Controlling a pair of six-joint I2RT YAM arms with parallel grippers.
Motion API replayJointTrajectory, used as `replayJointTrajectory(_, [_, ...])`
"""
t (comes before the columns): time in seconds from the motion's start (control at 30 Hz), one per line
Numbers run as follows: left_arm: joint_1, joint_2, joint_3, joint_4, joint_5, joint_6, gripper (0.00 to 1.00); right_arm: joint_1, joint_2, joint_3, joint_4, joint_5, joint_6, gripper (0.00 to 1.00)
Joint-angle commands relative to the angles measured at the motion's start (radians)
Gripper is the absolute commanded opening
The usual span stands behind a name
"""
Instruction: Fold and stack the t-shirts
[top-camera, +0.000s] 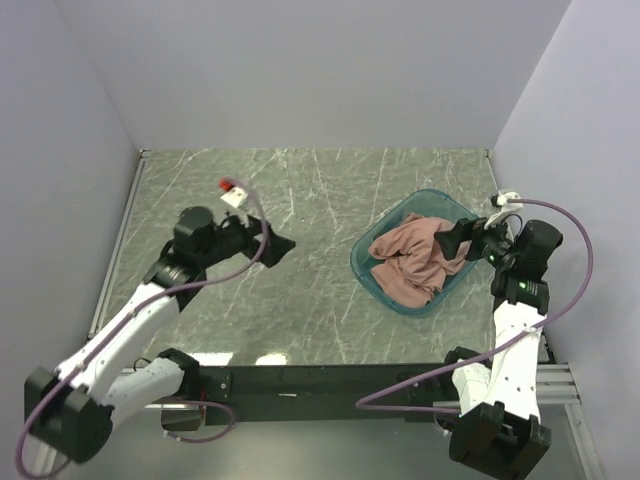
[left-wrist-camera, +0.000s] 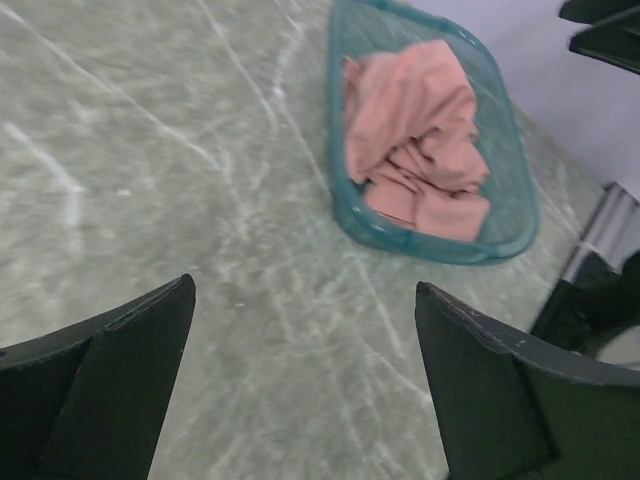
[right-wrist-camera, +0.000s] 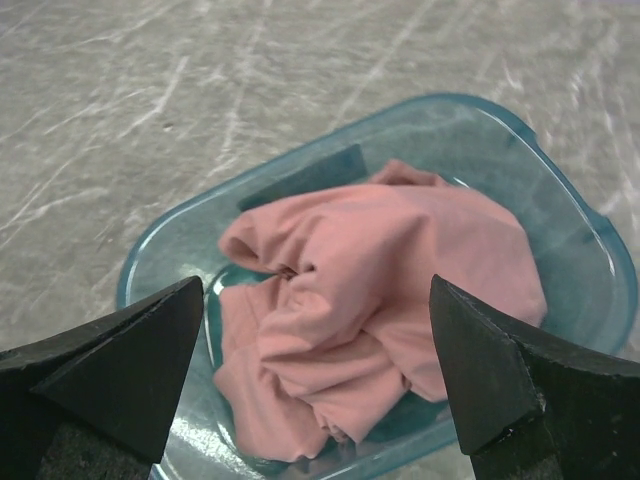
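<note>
Enclosing the crumpled t-shirt (top-camera: 410, 262) is a tub (top-camera: 430, 194); left claw (left-wrist-camera: 305, 288), right claw (right-wrist-camera: 316, 284) spread.

The dusty-pink t-shirt (top-camera: 410, 262) is seen unfolded, crumpled into a loose heap of soft creases. It is piled inside the translucent teal tub (right-wrist-camera: 470, 125), right of centre in the top view, with one fold draped toward the rim.
</note>
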Motion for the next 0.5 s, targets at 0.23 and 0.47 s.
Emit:
replayJointTrajectory(0.23, [-0.353, 0.544, 0.466, 0.019, -0.162, -0.092, 0.92, -0.065, 0.040, 0.053, -0.012, 0.148, 0.168, 0.98])
replayJointTrajectory(0.47, [-0.491, 1.010, 0.921, -0.114, -0.243, -0.087, 0.85, -0.097, 0.061, 0.070, -0.026, 0.244, 0.240, 0.98])
